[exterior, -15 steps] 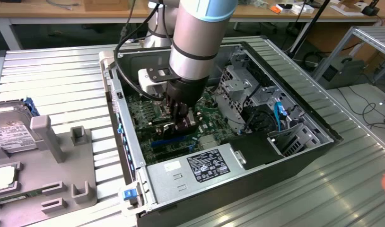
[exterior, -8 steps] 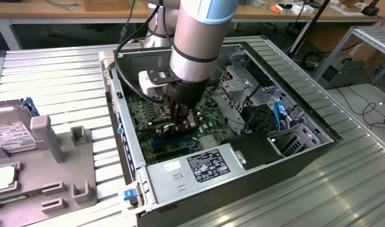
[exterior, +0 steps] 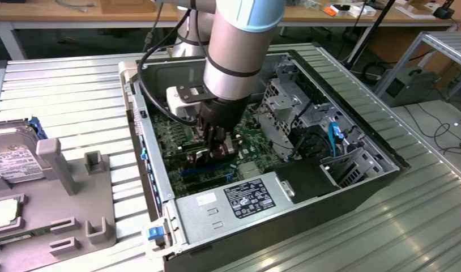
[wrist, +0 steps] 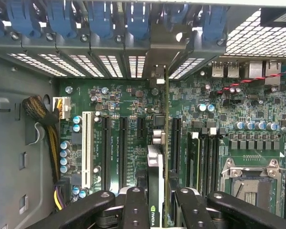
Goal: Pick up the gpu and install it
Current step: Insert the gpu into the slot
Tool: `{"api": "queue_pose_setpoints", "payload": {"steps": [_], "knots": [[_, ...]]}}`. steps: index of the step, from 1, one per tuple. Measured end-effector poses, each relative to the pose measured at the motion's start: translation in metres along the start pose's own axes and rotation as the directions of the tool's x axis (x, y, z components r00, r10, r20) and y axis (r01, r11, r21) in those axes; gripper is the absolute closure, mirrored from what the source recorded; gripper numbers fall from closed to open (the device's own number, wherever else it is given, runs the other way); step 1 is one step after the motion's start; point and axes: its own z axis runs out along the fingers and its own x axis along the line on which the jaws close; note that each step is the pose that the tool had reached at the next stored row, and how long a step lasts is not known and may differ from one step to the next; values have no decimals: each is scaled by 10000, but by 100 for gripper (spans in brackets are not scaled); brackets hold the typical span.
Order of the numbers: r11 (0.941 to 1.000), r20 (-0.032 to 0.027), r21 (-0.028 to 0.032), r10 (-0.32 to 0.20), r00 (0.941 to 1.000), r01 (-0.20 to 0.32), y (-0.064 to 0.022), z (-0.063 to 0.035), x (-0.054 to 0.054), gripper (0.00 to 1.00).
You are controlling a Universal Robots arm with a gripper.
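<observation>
The gpu (wrist: 156, 186) is seen edge-on in the wrist view, held upright between the fingers (wrist: 136, 210), which are closed onto its two faces at a partly open width. The card's thin edge runs toward the rear of the computer case (exterior: 351, 187), in line with one of the long black expansion slots (wrist: 175, 143) on the motherboard (wrist: 133, 105), and its silver end bracket (wrist: 158, 71) is seen standing up against the slot openings in the case's rear wall. In the exterior view the gripper (exterior: 215, 148) is lowered well inside the open case, over the green board near the case's rear edge, with the power supply (exterior: 242, 198) at the case's near corner.

The pick-up is judged done, since the card is off the table and carried inside the case. The installing appears to be in hand: the card is lined up with a slot, but whether its lower edge is already seated in the connector cannot be told, as that edge is hidden behind the card and the fingers. In the exterior view the card itself is largely covered by the arm and hard to make out. On the table (exterior: 64, 85) beside the case, a grey holder (exterior: 72, 187) and a hard drive (exterior: 11, 156) are cut off at the picture's edge.
</observation>
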Motion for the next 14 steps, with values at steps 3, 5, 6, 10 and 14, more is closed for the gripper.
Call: {"api": "queue_pose_setpoints", "payload": {"steps": [3,5,6,10,14], "knots": [[10000,-4,-3,0,10000,0,-1,9,0,73],[10000,-19,-5,0,10000,0,-2,17,0,73],[10000,-28,-7,1,10000,-1,-2,21,0,73],[10000,-56,-23,2,10000,-2,-16,31,1,73],[10000,-80,-32,5,10000,-5,-32,36,1,73]]}}
